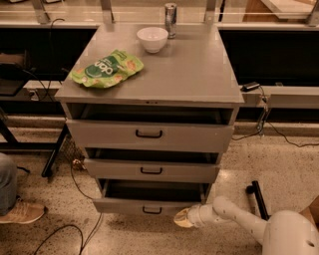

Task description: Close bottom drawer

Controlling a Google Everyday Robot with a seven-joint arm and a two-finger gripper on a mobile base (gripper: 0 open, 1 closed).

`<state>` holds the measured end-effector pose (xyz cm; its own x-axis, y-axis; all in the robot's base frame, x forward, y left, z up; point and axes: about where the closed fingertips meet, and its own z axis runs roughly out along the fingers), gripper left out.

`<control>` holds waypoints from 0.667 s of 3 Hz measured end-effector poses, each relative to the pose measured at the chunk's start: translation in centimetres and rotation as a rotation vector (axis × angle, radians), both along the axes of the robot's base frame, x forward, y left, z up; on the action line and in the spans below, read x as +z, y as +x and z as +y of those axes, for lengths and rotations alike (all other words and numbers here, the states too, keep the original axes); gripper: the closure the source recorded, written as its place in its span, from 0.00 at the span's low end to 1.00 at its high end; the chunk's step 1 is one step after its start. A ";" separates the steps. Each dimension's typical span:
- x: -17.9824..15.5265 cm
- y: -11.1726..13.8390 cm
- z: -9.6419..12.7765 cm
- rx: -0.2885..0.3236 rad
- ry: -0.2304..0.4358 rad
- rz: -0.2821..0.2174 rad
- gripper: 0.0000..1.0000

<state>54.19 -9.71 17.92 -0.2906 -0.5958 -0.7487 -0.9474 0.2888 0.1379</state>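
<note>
The bottom drawer [149,205] is the lowest of three grey drawers in the cabinet. It stands pulled out, with its dark inside showing and a small black bar handle [151,210] on its low front panel. My gripper [182,218] is at the end of the white arm coming from the lower right. It sits at the right end of the bottom drawer's front panel, touching or almost touching it, just right of the handle.
The middle drawer [151,171] and top drawer [149,134] also stand partly out. On the cabinet top [199,74] lie a green snack bag [106,68], a white bowl [152,39] and a metal can [170,13]. A person's shoe [22,211] and cables lie on the floor at left.
</note>
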 end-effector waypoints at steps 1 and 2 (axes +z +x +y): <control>1.2 4.4 3.1 0.055 0.046 -0.106 1.00; 1.5 5.4 3.9 0.069 0.056 -0.132 1.00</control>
<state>59.57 -5.86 19.45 -0.1469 -0.5671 -0.8104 -0.9758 0.2174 0.0247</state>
